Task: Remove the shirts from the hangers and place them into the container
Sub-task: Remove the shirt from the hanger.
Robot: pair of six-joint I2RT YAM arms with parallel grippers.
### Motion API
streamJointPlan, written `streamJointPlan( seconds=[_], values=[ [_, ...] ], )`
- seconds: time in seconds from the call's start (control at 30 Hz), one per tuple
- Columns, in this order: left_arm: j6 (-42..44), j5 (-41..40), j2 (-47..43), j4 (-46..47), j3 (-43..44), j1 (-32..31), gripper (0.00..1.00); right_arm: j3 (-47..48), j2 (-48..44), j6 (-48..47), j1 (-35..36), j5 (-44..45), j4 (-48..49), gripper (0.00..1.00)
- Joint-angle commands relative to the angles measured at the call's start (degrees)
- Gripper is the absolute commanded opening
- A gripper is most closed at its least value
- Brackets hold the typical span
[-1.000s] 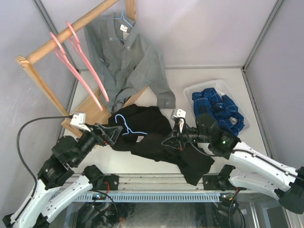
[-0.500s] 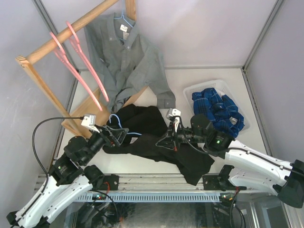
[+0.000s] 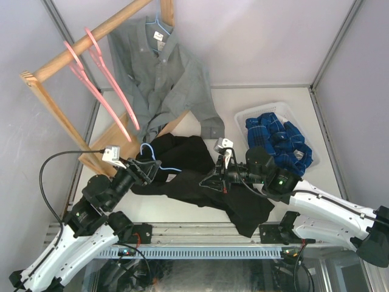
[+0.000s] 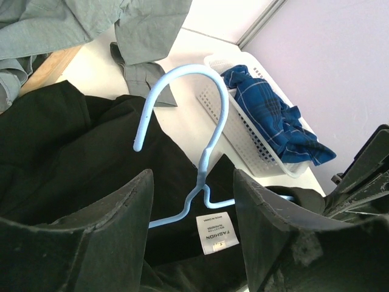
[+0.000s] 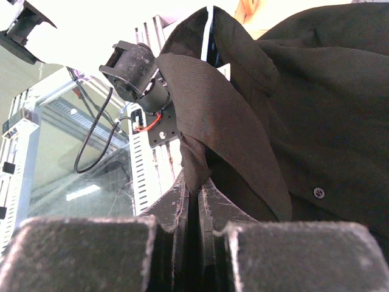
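A black shirt (image 3: 194, 176) lies crumpled on the table with a light-blue wire hanger (image 3: 152, 155) still in its collar. My left gripper (image 3: 149, 172) is open. In the left wrist view its fingers straddle the hanger's neck (image 4: 203, 164) without touching it, above a white collar label (image 4: 217, 232). My right gripper (image 3: 213, 179) is shut on a fold of the black shirt (image 5: 231, 115). The white basket (image 3: 246, 115) at the right holds a blue plaid shirt (image 3: 279, 143). A grey shirt (image 3: 164, 73) hangs on another light-blue hanger (image 3: 159, 23) from the rack.
A wooden rack (image 3: 73, 52) stands at the back left with two bare pink hangers (image 3: 103, 85) on its rail. The grey shirt's sleeve (image 3: 209, 125) trails onto the table between the black shirt and the basket. Grey walls close in the sides.
My left gripper moved right and down to the blue hanger's neck and its jaws narrowed around it. My right gripper shifted slightly left, still holding the black shirt.
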Motion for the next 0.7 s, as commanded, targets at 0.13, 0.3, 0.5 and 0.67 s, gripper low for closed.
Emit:
streamJointPlan(
  seconds=[0.13,0.3,0.5,0.67],
  values=[
    [-2.10,-1.96,0.96,5.00,-2.11,0.24,0.56,2.08,-1.37,1.01,1.09,-1.87,5.18,0.00],
    [-4.38,-2.88,1.04,5.97,-2.71,0.25,0.45,2.09,-0.87,-0.17,1.34,-3.36,4.55,0.00],
    [-6.44,-1.39,1.48,6.87,-4.09,0.27,0.25,3.28,-1.12,-2.51,1.30,-1.14,0.75,0.00],
    [-5.73,-2.13,0.99,4.01,-4.30,0.28,0.00,3.28,-1.13,-0.97,1.36,-0.24,2.94,0.06]
  ],
)
